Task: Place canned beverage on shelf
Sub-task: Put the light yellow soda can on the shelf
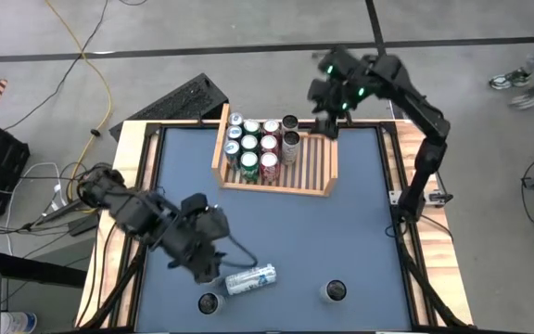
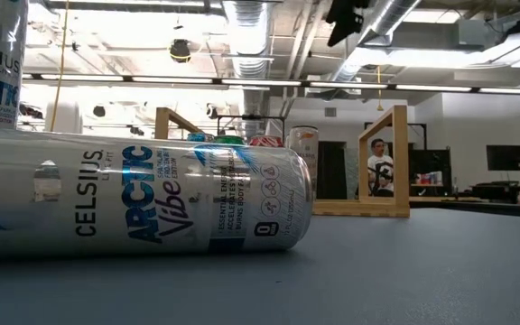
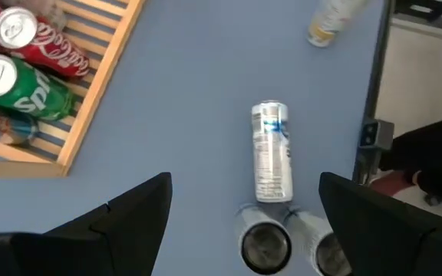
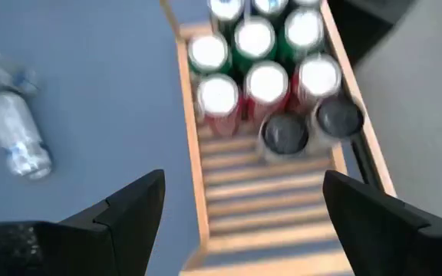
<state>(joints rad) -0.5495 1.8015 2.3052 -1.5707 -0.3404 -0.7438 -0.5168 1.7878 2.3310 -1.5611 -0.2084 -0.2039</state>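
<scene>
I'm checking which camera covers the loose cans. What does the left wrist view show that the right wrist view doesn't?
Only the left wrist view shows two upright cans near the lying can, and a pale can farther off. Only the right wrist view shows the two dark-topped cans and the bare slats beyond them. Both show the lying silver can, the wooden shelf with red and green cans, and their own open fingers.
</scene>
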